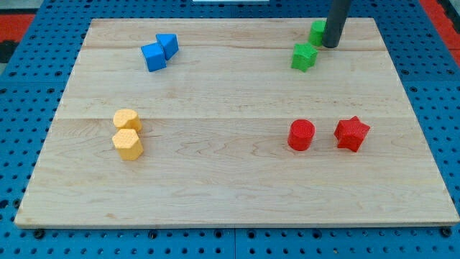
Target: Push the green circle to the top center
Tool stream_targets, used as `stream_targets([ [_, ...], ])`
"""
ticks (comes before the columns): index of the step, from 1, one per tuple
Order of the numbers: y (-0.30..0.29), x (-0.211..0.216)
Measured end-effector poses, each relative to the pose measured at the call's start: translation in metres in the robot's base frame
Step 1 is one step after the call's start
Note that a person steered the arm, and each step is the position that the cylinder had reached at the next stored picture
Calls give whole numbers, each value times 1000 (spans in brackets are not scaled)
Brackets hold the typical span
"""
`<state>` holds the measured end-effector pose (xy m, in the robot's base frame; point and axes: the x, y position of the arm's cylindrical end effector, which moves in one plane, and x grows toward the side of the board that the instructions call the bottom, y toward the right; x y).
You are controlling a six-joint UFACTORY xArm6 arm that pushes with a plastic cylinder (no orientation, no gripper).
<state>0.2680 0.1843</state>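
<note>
The green circle (317,32) sits near the view's top right and is partly hidden behind my rod. My tip (330,45) rests on the board just to the right of the green circle, touching or nearly touching it. A green star (304,56) lies just below and to the left of the circle, close to it.
A blue cube (153,57) and a blue wedge-like block (168,45) lie at the top left. A yellow heart (126,120) and a yellow hexagon (128,144) lie at the left. A red cylinder (301,134) and a red star (351,133) lie at the right. The wooden board (230,194) has edges all around.
</note>
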Motion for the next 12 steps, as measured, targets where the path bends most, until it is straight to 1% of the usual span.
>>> stream_targets([
  [2, 3, -5],
  [3, 38, -5],
  [4, 52, -16],
  [5, 52, -34],
  [7, 47, -35],
  [9, -41, -37],
  [12, -156, -42],
])
